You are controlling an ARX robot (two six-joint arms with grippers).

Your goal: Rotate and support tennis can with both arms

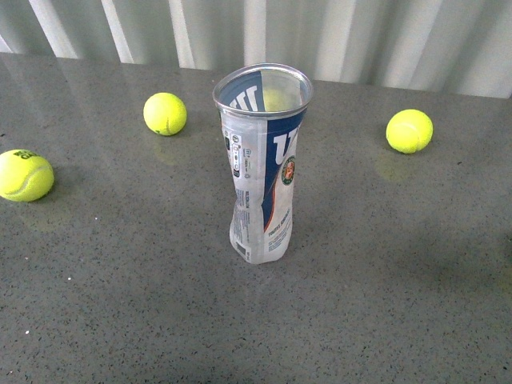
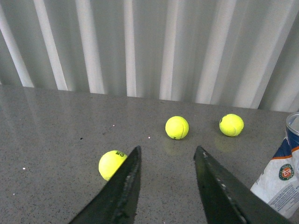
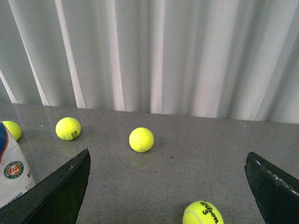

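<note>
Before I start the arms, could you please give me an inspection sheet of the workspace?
Surface: grey speckled table, glossy, nothing spilled.
Job's things: can upright at centre, lid off, wall dented and pinched near the base; no gripper touches it.
Clutter: three loose balls plain in the front view, a fourth behind the can; a fifth shows in the right wrist view.
Grippers: left gripper open, empty; right gripper open wide, empty.
Cables: nothing seen.
Surroundings: white corrugated wall behind the table.
</note>
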